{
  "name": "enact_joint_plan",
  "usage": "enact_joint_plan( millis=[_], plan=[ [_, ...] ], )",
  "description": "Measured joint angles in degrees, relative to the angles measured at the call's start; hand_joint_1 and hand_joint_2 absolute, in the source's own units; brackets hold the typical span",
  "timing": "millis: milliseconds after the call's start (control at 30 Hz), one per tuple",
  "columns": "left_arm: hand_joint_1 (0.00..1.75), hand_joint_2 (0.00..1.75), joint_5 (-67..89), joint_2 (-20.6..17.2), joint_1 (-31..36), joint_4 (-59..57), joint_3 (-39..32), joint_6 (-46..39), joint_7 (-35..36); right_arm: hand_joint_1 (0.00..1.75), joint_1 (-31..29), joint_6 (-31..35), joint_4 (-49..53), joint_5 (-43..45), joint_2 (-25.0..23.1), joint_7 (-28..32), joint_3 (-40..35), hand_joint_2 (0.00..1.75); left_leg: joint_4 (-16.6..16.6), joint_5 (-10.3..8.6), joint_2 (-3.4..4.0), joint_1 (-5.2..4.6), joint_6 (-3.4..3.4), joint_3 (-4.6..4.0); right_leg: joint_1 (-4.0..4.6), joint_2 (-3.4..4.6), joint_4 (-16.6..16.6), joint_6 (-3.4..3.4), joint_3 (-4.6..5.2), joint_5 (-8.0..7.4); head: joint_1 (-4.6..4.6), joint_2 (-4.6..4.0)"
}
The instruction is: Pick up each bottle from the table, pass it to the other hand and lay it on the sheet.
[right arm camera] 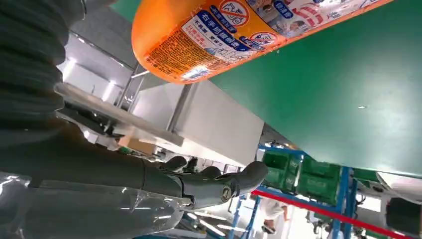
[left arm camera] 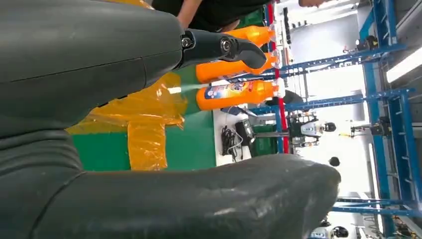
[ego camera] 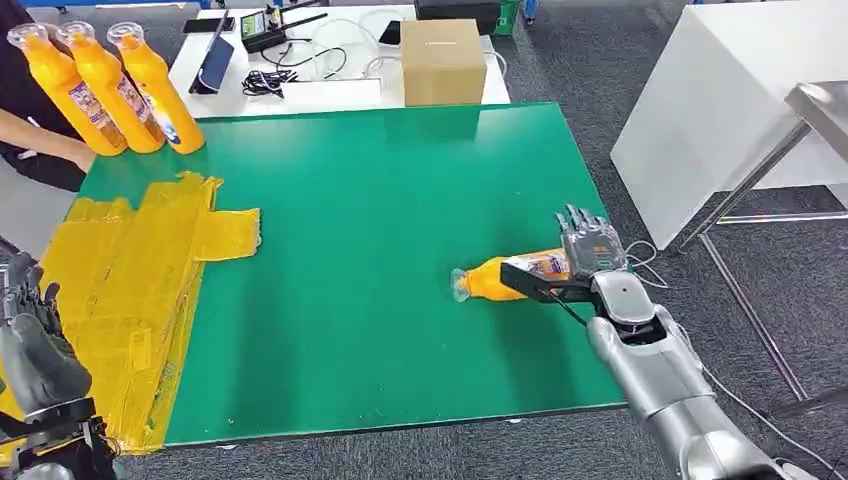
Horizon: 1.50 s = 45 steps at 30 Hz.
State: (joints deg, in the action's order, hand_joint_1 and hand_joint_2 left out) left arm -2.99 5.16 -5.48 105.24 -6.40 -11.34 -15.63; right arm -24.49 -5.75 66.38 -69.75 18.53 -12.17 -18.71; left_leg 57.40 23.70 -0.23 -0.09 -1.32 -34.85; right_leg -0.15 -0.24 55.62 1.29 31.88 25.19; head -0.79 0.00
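We saw the right robot hand spread and ungrasping, just behind the base of the orange bottle lying on the green desk, apparently set for a pickup. The left robot hand waited unclenched, holding nothing, over the yellow sheet, presumably to receive it.

The worktop is showing a smooth, somewhat glossy green surface. The yellow sheet is looking like thin, crinkled, glossy plastic film. The lying bottle is gleaming as smooth orange plastic with a glossy printed label. The right hand is showing dark plastic fingers on a brushed silver metal arm. The box is looking like matt brown cardboard.
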Motion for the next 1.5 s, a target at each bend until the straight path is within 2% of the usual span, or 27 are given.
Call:
enact_joint_plan(
  millis=[767, 1133, 1167, 1200, 1500],
  plan=[
    [0.00, 0.00, -3.87, -1.16, 0.87, -2.23, -0.48, -0.52, -0.81, 0.00, -7.72, -4.72, -15.52, 4.04, -0.94, 3.37, -8.59, 1.75, 0.00, 0.00, -0.01, 0.00, 0.00, -0.01, 0.00, 0.00, 0.01, 0.00, 0.00, 0.00, 0.00, 0.00],
    [0.00, 0.00, -4.74, -2.08, 1.94, -3.85, -0.46, -0.83, -0.87, 0.00, -11.31, -4.13, -24.15, 5.05, -2.32, 3.78, -11.91, 1.75, -0.01, 0.00, 0.04, 0.02, 0.00, 0.32, 0.01, 0.03, -0.01, 0.02, -0.24, -0.02, 0.00, 0.00],
    [0.00, 0.00, -4.74, -2.10, 1.97, -3.96, -0.46, -0.83, -0.87, 1.10, -11.47, -4.13, -24.48, 5.07, -2.38, 3.78, -12.06, 1.75, -0.01, 0.00, 0.05, 0.02, -0.01, 0.35, 0.01, 0.03, -0.01, 0.03, -0.26, -0.03, -0.02, 0.00],
    [0.00, 0.00, -4.76, -2.14, 2.02, -4.07, -0.46, -0.83, -0.87, 1.75, -11.62, -4.15, -24.85, 5.05, -2.43, 3.78, -12.20, 1.75, -0.01, 0.00, 0.05, 0.02, -0.01, 0.38, 0.01, 0.03, -0.01, 0.03, -0.29, -0.03, 0.00, 0.00],
    [0.00, 0.00, -6.19, -3.43, 5.15, -5.95, 0.55, -1.99, -0.35, 1.75, -14.66, -5.42, -32.52, 4.83, -3.45, 3.78, -13.27, 1.75, 0.00, -0.05, 0.00, 0.01, -0.08, 0.84, 0.00, 0.00, -0.04, 0.05, -0.74, -0.03, 0.00, 0.00]
  ],
)
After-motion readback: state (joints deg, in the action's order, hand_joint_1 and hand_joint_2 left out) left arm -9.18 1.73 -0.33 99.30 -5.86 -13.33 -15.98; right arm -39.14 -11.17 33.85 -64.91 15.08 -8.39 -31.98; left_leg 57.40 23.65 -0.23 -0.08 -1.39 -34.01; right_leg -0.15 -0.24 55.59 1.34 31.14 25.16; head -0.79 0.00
